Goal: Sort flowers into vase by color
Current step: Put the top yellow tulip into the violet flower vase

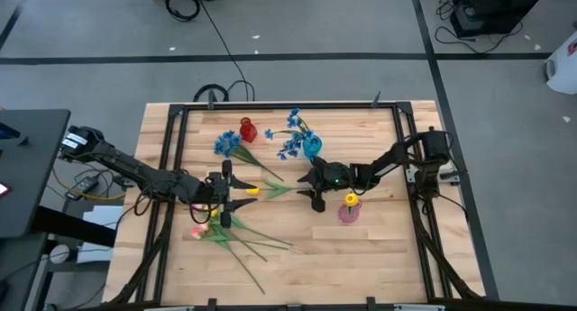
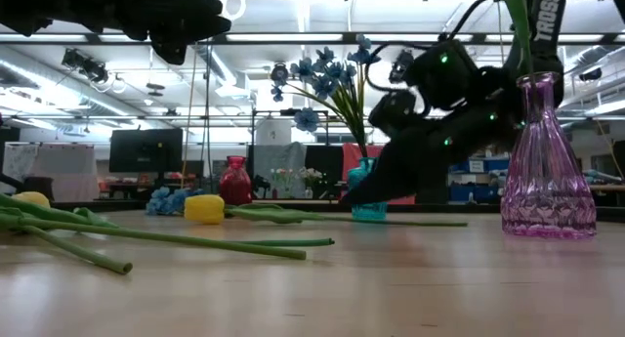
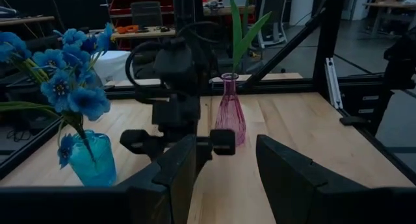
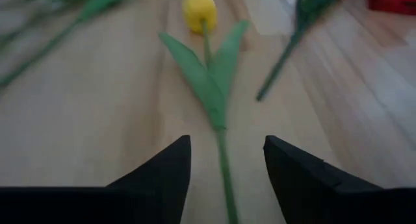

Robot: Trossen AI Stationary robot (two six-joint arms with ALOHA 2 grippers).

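- Right gripper had its jaws spread wide, empty, low over the table with the stem of a lying yellow tulip running between the fingers. I judged a close from there could catch only the thin stem end; if it pinched off-centre, the stem might roll out or swing head-down when lifted.
- The tulip's leaves flared just ahead of the fingers. Closing on a leaf instead of the stem would give a soft hold that might slip.
- Left gripper sat open and empty too, facing the right one across the same tulip. The two were near; if both moved in, I reckoned they could knock fingers or shove the flower away.
- Another green stem lay close beside; a wide sweep might drag it along.
- The pink vase, with one yellow tulip already standing in it, stood just beside the right arm. It looked narrow-necked and tall, so an elbow swing could tip it.
- Blue flowers stood in the blue vase; more blue flowers lay by the red vase, and pink tulips lay near the left arm, still unsorted.
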